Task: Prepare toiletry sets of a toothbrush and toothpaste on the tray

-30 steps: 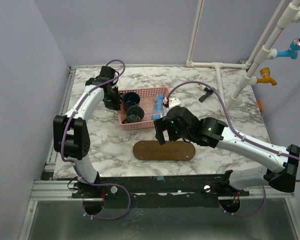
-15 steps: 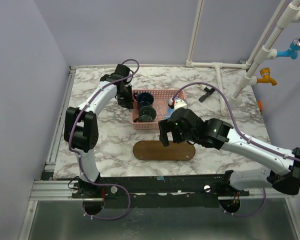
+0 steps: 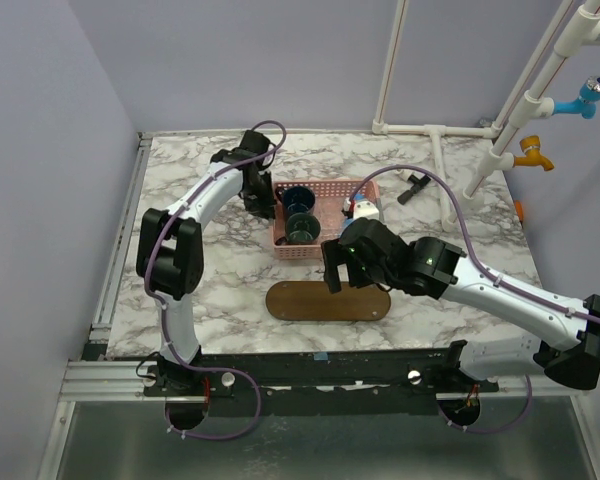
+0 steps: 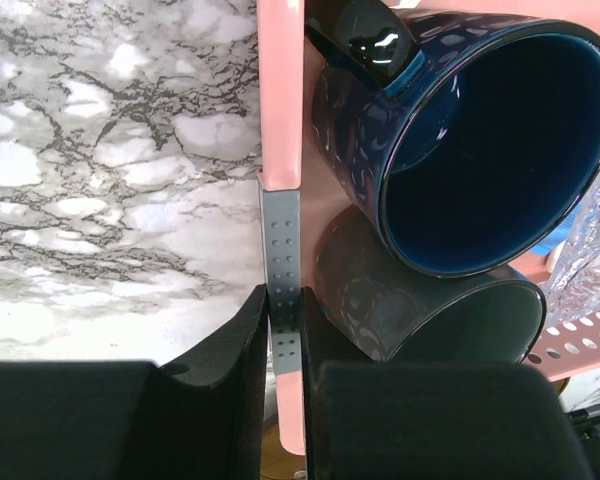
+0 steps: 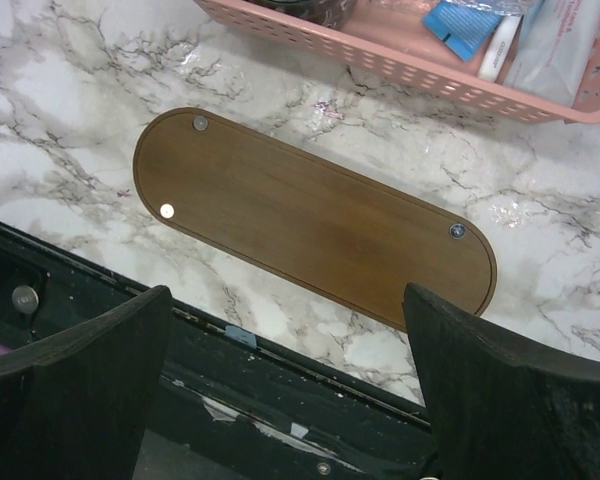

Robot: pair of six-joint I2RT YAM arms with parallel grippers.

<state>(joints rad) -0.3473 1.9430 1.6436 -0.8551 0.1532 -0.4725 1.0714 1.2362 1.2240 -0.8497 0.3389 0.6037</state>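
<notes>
The dark wooden tray (image 5: 315, 215) lay flat on the marble table (image 5: 60, 100), just in front of the pink mesh basket (image 5: 380, 65). The right gripper (image 5: 285, 300) hovered above the tray, fingers spread wide, holding nothing. The left gripper (image 4: 283, 300) was clamped on the basket's left wall, beside a dark blue mug and a dark green mug inside.

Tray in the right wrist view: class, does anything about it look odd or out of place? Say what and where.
The tray lies flat and bare, but three small round studs show on its upward face, two at its left end, one at its right. They look like feet, so it is probably upside down.
</notes>
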